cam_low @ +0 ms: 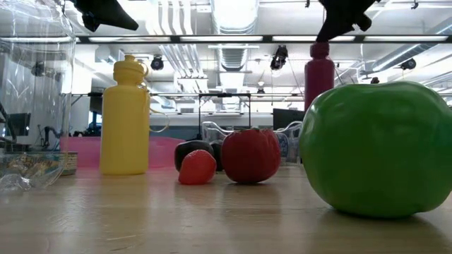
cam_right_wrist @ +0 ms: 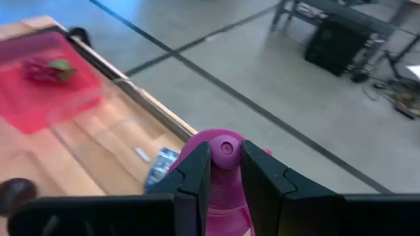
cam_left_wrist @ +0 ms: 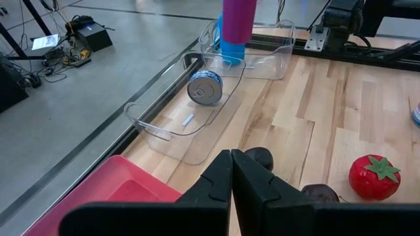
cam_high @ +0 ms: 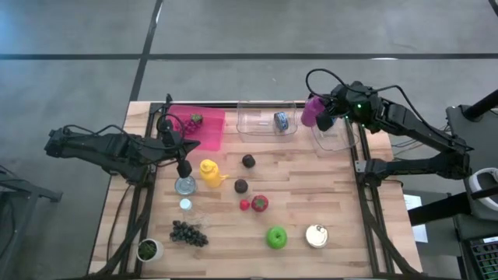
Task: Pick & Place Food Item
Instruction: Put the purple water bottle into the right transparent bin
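Fingers of the right gripper (cam_right_wrist: 225, 172) pinch the cap of a magenta plastic bottle (cam_high: 313, 110), carrying it upright above the table's far right corner, over the nearer of two clear plastic bins (cam_high: 336, 137). From the left wrist view the bottle's base appears to hang at the bin's rim, though whether it touches I cannot tell.

Beside it, a second clear plastic bin (cam_high: 261, 124) along the far edge holds a small silver can (cam_left_wrist: 205, 88) on its side. A pink tray (cam_high: 204, 134) at the far left corner carries a dark red berry-like piece (cam_right_wrist: 46, 69).

Judging by this, the pick is done and the release into the bin remains.

Left gripper (cam_left_wrist: 231, 176), pressed together and empty, waits over the left side near a yellow plastic bottle (cam_high: 209, 172).
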{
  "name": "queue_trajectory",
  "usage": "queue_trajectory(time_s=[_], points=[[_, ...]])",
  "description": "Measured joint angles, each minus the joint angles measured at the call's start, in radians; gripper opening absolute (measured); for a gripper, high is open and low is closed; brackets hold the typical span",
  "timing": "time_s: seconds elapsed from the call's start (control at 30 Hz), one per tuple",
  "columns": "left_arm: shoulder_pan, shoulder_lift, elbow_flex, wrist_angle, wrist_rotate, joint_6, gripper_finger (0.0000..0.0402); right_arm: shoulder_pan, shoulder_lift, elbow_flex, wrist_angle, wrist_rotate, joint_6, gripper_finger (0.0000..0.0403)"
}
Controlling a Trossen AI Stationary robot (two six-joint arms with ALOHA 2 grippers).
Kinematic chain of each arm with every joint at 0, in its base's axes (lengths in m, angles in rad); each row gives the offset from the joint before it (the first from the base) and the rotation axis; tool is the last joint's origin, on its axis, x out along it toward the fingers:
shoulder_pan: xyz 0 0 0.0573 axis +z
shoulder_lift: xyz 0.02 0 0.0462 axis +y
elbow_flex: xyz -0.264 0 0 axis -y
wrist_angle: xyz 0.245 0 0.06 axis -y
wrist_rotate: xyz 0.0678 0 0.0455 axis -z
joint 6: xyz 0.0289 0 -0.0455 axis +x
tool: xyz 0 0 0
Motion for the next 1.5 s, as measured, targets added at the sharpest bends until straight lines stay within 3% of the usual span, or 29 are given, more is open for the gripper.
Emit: queue_trajectory(time_s=[0.53,1.5], points=[[0.0,0.0,0.0,0.0,0.0,0.0,0.001,-0.076,0.01,-0.087,0.005,0.101,-0.03,0.0068],[0.001,0.0,0.0,0.0,0.0,0.0,0.001,-0.079,0.009,-0.261,0.175,0.106,-0.007,0.0068]])
